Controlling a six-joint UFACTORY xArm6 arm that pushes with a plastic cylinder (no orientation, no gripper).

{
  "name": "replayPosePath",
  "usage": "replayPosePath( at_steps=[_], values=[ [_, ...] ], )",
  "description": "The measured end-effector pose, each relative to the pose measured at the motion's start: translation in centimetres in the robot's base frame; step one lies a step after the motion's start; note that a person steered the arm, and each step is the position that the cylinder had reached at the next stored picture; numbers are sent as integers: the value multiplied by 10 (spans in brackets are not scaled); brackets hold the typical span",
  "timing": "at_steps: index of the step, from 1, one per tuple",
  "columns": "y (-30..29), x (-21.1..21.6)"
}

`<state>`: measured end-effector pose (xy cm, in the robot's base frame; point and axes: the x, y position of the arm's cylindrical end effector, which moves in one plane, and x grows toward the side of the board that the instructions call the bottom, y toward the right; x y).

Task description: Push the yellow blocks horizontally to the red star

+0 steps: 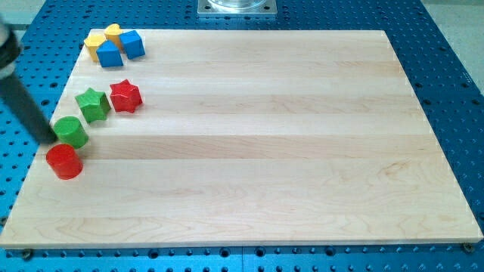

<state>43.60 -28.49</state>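
Eight blocks sat on our wooden board [249,136], all bunched up on the view's left side, and we went through them from the bottom of the view upward. Nearest the bottom was the red cylinder [64,161], close to the board's left edge. Just above it, touching or very nearly, was the green cylinder [72,131]. Our rod came in slanted from the view's upper left corner, and my tip [50,139] was right against the green cylinder's left side, just above and left of the red cylinder. No pincer on this rig at all, just the bare rod, so nothing to call open or closed. Next up was the green star [92,103], and pressed against its right side sat the red star [125,96], the two looking like they touched. Well above those, up near the board's top left corner, was the last cluster: two yellow blocks and two blue ones packed tight. The left yellow block [94,44] was at the cluster's left, the other yellow block [113,32] was at its top; we couldn't really make out their shapes. One blue block [110,54] sat at the cluster's bottom, and a blue cube [132,44] was on its right. So the yellows were above the red star and a bit left of it, well apart from my tip.
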Motion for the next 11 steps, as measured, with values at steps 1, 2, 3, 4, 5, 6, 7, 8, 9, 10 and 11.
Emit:
replayPosePath(
  at_steps=[1, 2, 3, 4, 5, 6, 7, 8, 9, 10, 11],
  values=[
    [72, -24],
    [32, -28],
    [-13, -89],
    [-12, -179],
    [16, -199],
    [93, -163],
    [81, -151],
    [40, -169],
    [32, -204],
    [10, -245],
    [79, -226]
  ],
)
